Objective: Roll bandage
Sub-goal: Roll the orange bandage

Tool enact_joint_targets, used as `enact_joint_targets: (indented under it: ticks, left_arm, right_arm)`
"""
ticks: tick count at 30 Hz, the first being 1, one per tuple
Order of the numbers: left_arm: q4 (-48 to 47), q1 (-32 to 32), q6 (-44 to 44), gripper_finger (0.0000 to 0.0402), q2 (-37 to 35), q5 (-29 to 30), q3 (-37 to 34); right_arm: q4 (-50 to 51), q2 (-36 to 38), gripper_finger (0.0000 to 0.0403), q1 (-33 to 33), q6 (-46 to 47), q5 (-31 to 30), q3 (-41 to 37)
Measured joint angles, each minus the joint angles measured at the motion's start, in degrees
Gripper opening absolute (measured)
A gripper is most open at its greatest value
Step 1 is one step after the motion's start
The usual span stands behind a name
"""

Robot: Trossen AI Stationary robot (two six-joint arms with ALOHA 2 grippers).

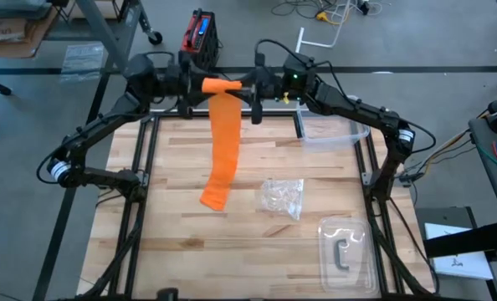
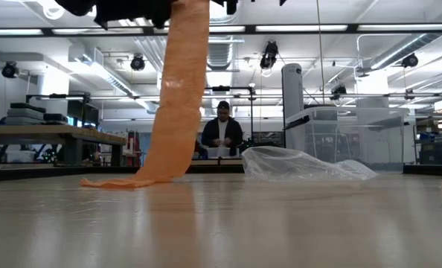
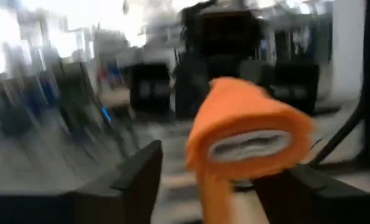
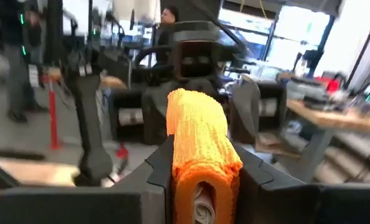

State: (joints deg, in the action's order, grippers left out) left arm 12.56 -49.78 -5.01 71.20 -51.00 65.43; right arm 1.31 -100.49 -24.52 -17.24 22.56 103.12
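The orange bandage is partly wound into a roll [image 1: 219, 84], held high above the table's far edge between my two grippers. Its free strip [image 1: 224, 138] hangs down, and its lower end [image 1: 214, 199] lies on the table; the end also shows in the low view [image 2: 124, 181]. My right gripper [image 4: 203, 177] is shut on the roll [image 4: 197, 134]. My left gripper [image 3: 225, 177] faces the roll's other end [image 3: 250, 140]. Its fingers are apart on either side of that end, with a gap at one finger; I cannot tell if the other touches. My right gripper pinches the roll between its two fingers [image 4: 162, 171], on the roll's sides near the end that faces it [image 4: 200, 186]. The fingers come level from the table's right and lie along the roll's axis. The roll is lifted clear, and the strip hangs slack below it.
A crumpled clear wrapper [image 1: 284, 197] lies right of the strip's end. A clear plastic container stands at the far right, and a clear lid lies at the near right. A person [image 2: 222, 132] stands beyond the table.
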Motion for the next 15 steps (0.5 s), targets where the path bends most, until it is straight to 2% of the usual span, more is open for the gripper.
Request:
enact_joint_targets:
  ticks: [4,7,11,15]
  left_arm:
    - [-2.8,0.1,-4.6,0.0296,0.0,-7.4,0.0]
    - [-2.5,0.1,-6.5,0.0317,-0.2,-9.6,0.1]
    - [-2.1,0.0,-4.0,0.0334,-0.1,-8.0,0.1]
    - [-2.3,0.4,3.4,0.0340,-0.1,-2.6,0.1]
  right_arm:
    - [0.8,0.0,0.0079,0.2,-6.8,0.4,-0.3]
    - [1.2,-0.2,0.0079,0.0,-7.9,0.0,-0.4]
    - [1.4,-0.2,0.0080,0.1,-8.1,-0.3,-0.4]
    - [1.7,-0.3,0.0076,0.2,-6.2,-0.2,-0.4]
